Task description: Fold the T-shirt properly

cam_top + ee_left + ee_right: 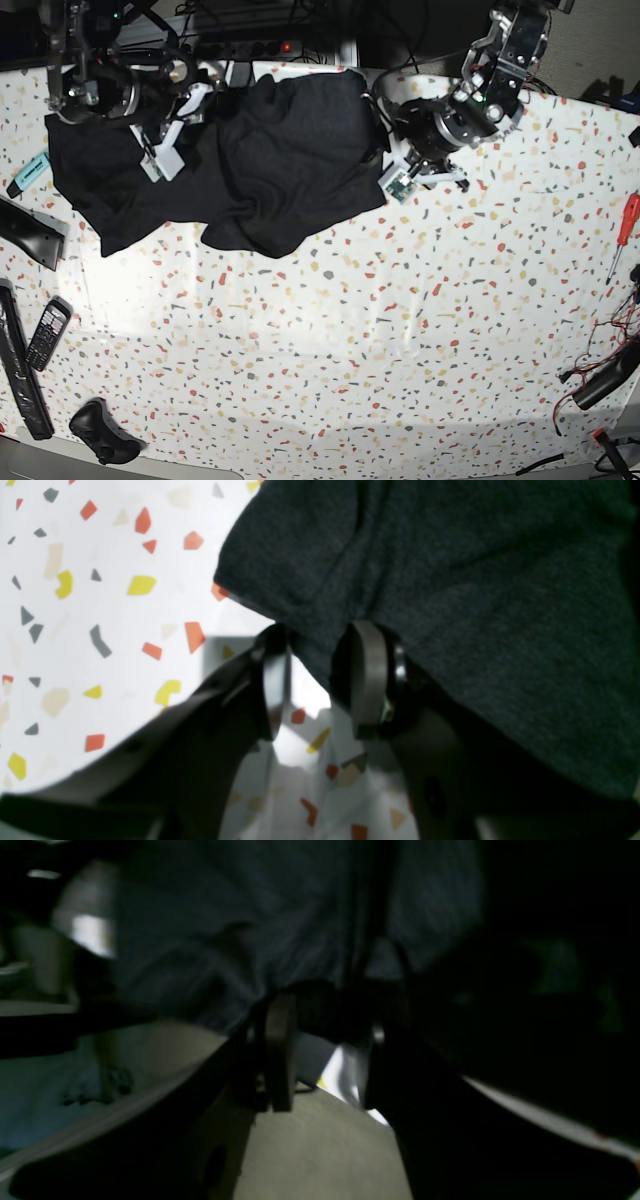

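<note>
The black T-shirt lies crumpled and spread at the back left of the speckled table, plain side up. My left gripper is at the shirt's right edge. In the left wrist view the left gripper stands open, and the shirt's hem dips between its fingertips. My right gripper is above the shirt's left part. The right wrist view is dark: the right gripper has its fingers apart, with bunched T-shirt fabric at the tips.
A red screwdriver lies at the right edge. Cables sit at the front right. A phone, a long black remote and a black lump lie at the front left. A teal item sits beside the shirt.
</note>
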